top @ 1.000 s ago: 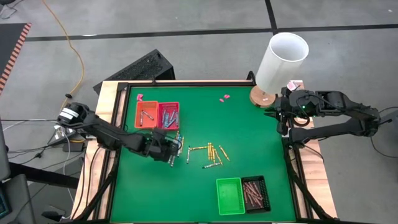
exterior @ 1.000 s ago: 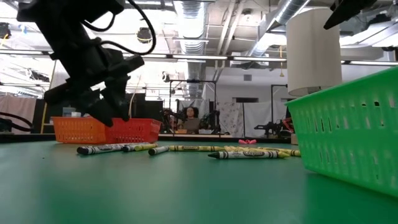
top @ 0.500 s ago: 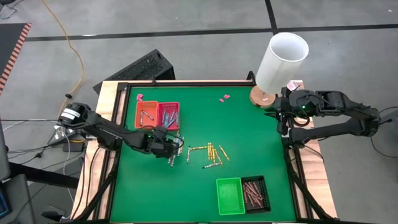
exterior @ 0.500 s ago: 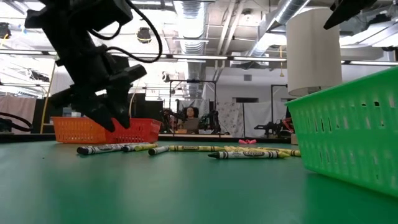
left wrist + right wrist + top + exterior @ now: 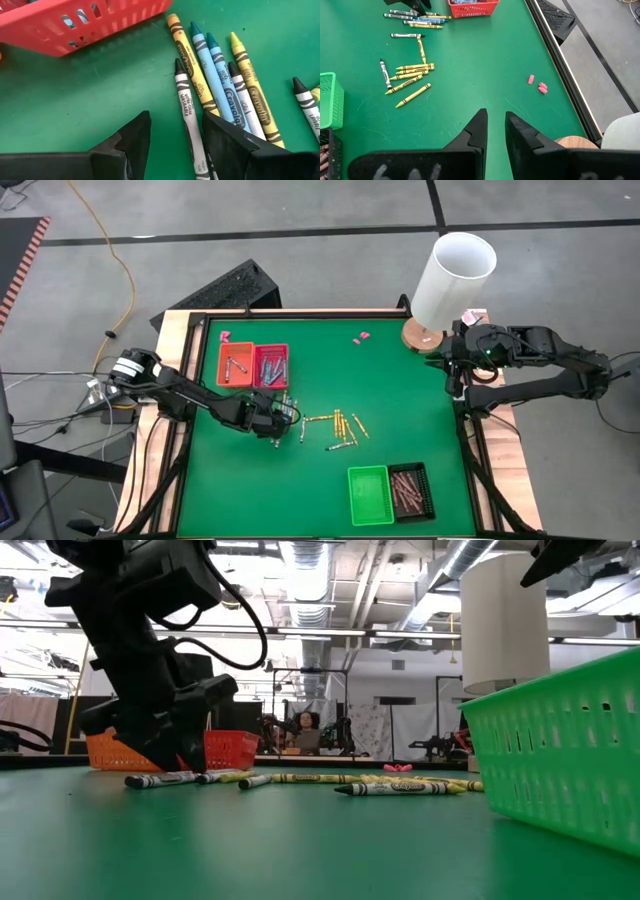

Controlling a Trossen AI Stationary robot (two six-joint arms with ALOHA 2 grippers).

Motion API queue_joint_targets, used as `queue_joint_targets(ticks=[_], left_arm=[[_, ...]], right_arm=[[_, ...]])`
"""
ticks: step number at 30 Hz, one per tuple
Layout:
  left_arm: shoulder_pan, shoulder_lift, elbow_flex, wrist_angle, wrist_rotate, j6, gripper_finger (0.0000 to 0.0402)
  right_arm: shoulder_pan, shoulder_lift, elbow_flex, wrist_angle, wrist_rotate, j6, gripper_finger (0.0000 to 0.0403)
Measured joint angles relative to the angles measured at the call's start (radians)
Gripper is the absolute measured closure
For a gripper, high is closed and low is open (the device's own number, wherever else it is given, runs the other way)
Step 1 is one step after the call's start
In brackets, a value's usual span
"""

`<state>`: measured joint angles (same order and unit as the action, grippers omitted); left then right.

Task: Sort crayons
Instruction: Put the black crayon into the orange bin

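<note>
Green table [image 5: 400,420]: crayons [image 5: 220,95] beside left gripper [image 5: 172,142].

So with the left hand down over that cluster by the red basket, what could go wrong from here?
The left hand is open around a white crayon that lies tight against blue crayons and yellow crayons; closing may pinch or drag a neighbour too. The red basket sits close, so a lift could clip its wall. The right hand waits far off by the white cylinder, no help.
</note>
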<state>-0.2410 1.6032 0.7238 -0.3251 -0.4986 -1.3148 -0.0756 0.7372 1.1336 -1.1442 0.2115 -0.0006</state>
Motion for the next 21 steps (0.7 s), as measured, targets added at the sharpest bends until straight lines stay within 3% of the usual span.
queue_joint_targets(ticks=[6, 10, 16, 21], left_arm=[[0.0, 0.0, 0.0, -0.009, 0.027, -0.018, 0.0242], [0.001, 0.0, 0.0, -0.016, 0.035, -0.025, 0.0287], [-0.001, 0.0, 0.0, -0.016, 0.057, -0.013, 0.0384], [-0.006, -0.006, 0.006, -0.012, 0.072, -0.013, 0.0391]], right_arm=[[0.0, 0.0, 0.0, 0.0, 0.0, 0.0, 0.0335], [0.0, 0.0, 0.0, 0.0, 0.0, 0.0, 0.0335], [0.0, 0.0, 0.0, 0.0, 0.0, 0.0, 0.0335], [0.0, 0.0, 0.0, 0.0, 0.0, 0.0, 0.0335]])
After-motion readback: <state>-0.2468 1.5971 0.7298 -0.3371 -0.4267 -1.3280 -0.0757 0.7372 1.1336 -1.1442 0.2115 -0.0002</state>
